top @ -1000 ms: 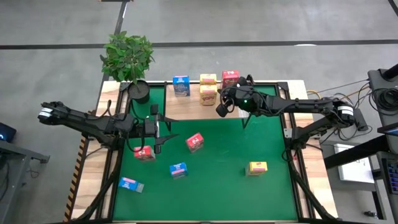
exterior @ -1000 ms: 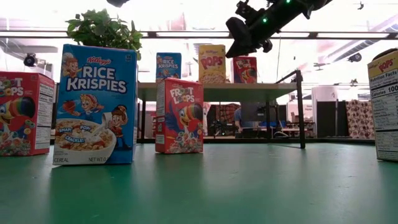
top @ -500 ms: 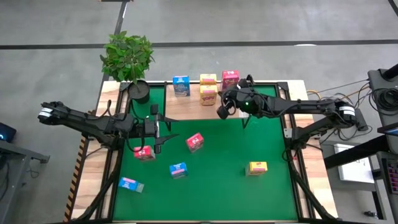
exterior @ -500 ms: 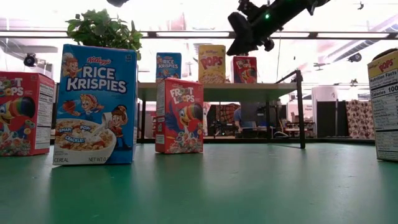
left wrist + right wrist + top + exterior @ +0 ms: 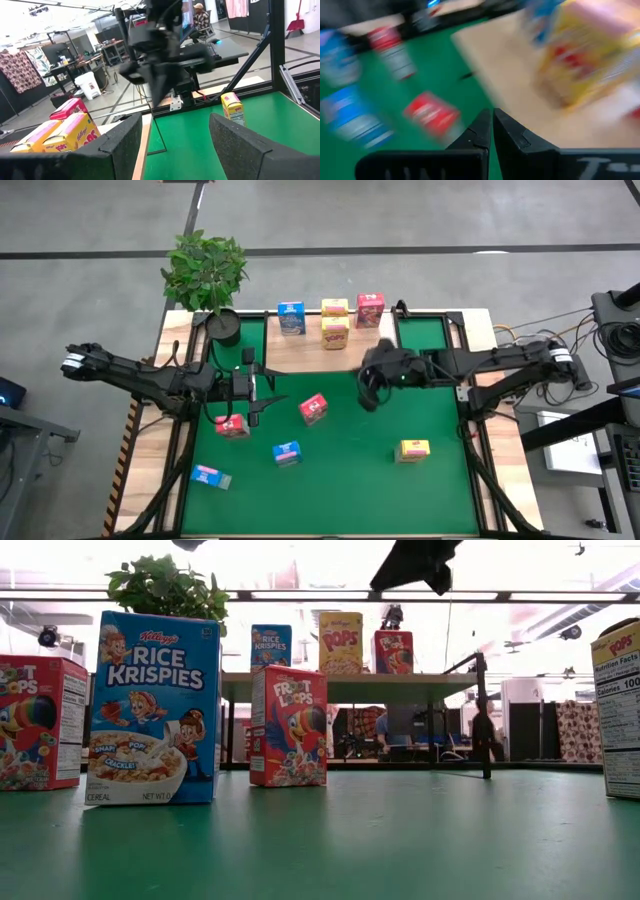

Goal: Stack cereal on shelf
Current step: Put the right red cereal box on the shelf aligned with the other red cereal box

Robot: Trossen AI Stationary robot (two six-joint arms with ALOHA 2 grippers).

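The shelf [image 5: 300, 352] stands at the table's far side. On its board stand a blue cereal box [image 5: 291, 317], two yellow ones [image 5: 335, 332] and a red one [image 5: 369, 309]. On the green mat stand two red boxes [image 5: 313, 408] [image 5: 233, 425], a blue one [image 5: 286, 452] and a yellow one [image 5: 414, 448]; another box [image 5: 211, 476] lies flat. My right gripper [image 5: 368, 394] hovers shut and empty over the mat, just in front of the shelf. My left gripper [image 5: 255, 395] is open and empty, level, above the left red box.
A potted plant [image 5: 207, 275] stands at the far left corner beside the shelf. Black frame rails [image 5: 462, 395] run along the mat's sides. The near right corner of the mat [image 5: 350, 480] holds no boxes.
My right gripper has drawn back from above the shelf's front right part toward the table's near edge, out over the green mat, turning as it went. It has stayed shut. The boxes have not moved.
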